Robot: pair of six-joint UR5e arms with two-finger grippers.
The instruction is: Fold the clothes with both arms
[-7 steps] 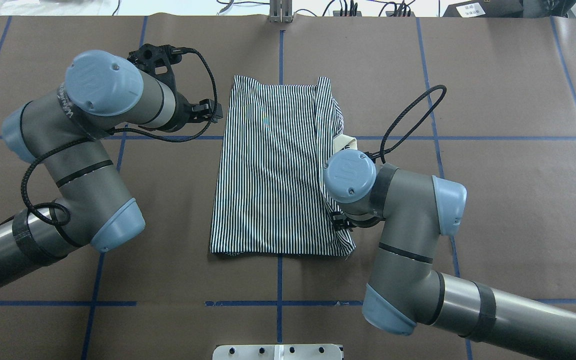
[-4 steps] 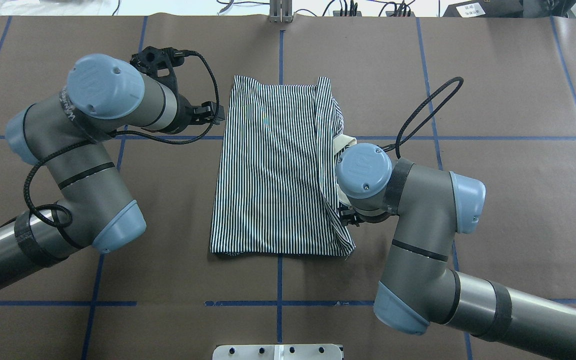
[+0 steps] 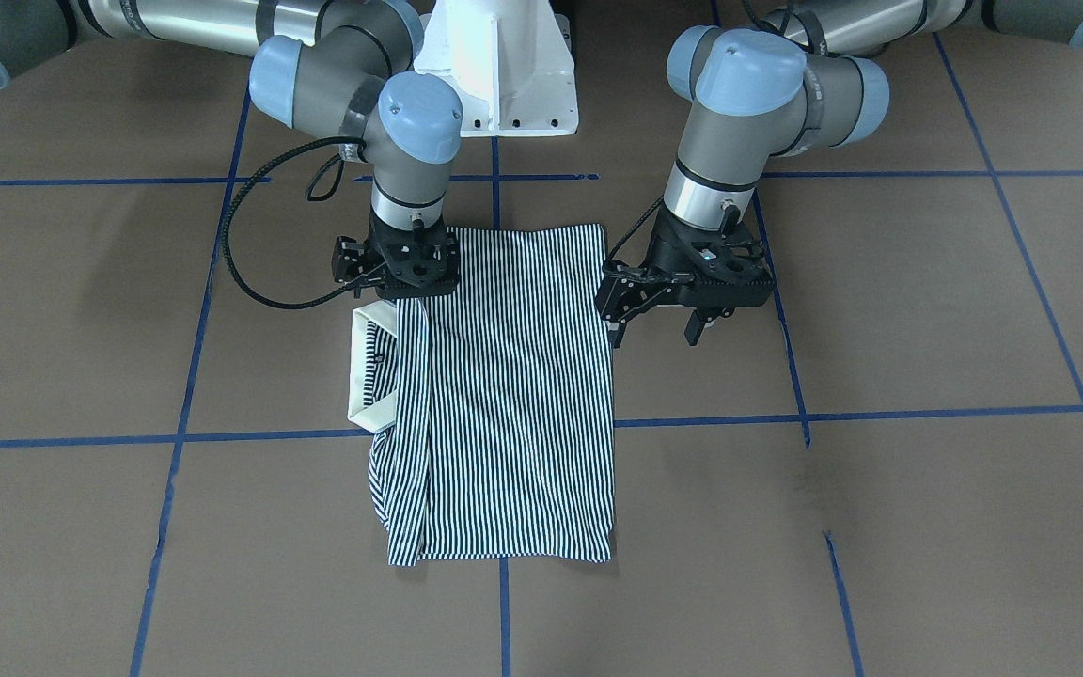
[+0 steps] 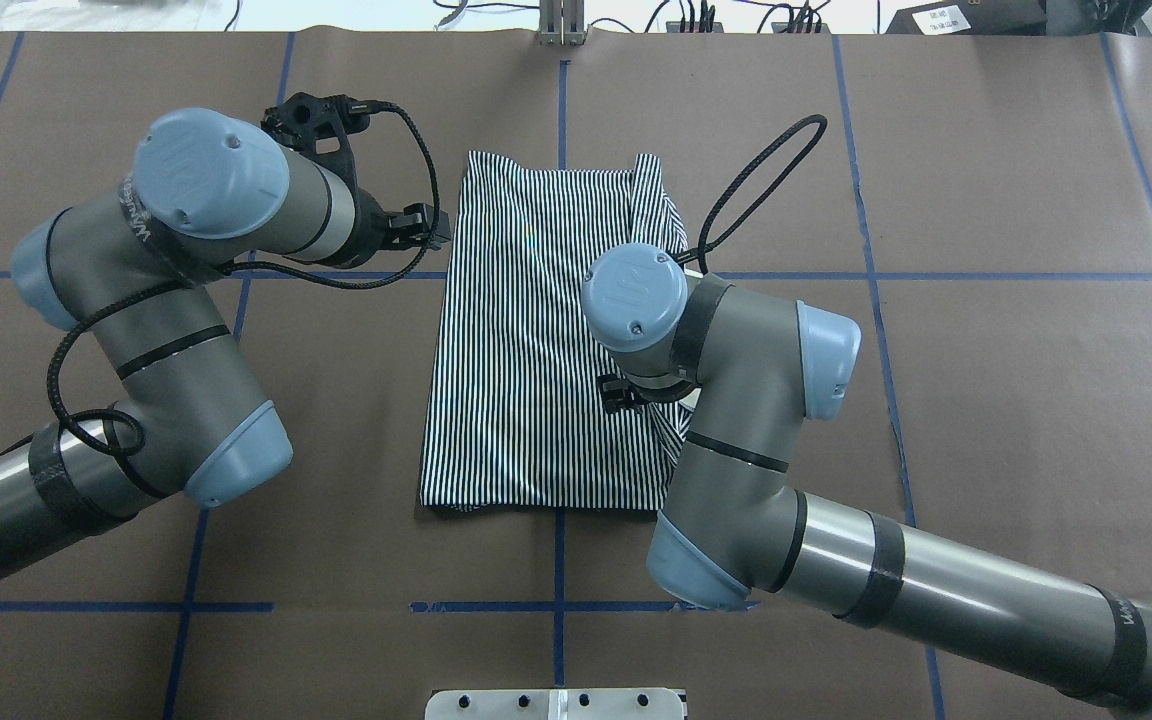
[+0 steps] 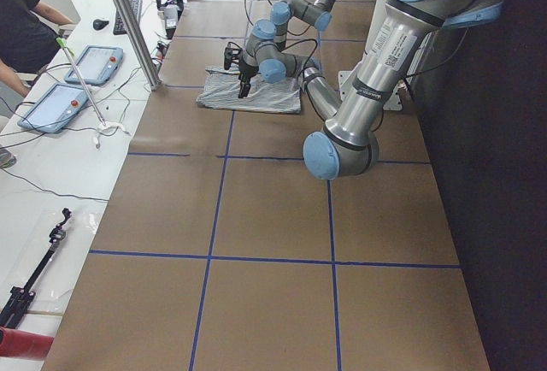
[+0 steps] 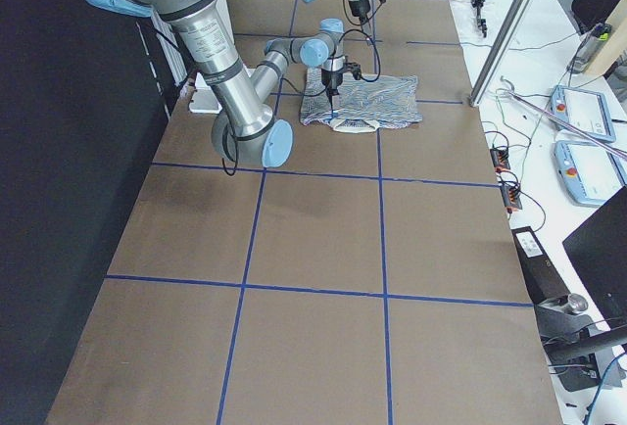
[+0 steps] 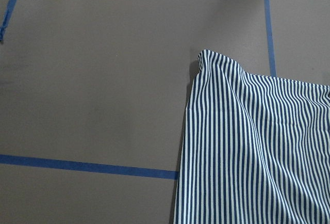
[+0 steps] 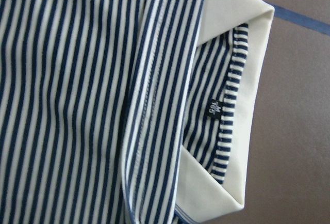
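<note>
The striped polo shirt (image 3: 513,395) lies folded into a long rectangle mid-table, also in the overhead view (image 4: 526,350). Its cream collar (image 3: 368,376) sticks out at the side by my right arm and fills the right wrist view (image 8: 237,17) with the size label. My right gripper (image 3: 398,282) hangs low over the shirt's edge just above the collar; it is open and holds no cloth. My left gripper (image 3: 652,334) is open and empty, just off the shirt's opposite edge. The left wrist view shows a shirt corner (image 7: 258,146) on bare paper.
The table is covered in brown paper with blue tape lines (image 3: 880,412). The white pedestal base (image 3: 499,75) stands at the robot's side. A metal post (image 5: 128,20) and tablets (image 5: 51,106) sit on the operators' bench beyond the table's far edge.
My right arm swung first a little outward, then inward over the shirt, its wrist now above the striped cloth. My left arm has barely moved.
</note>
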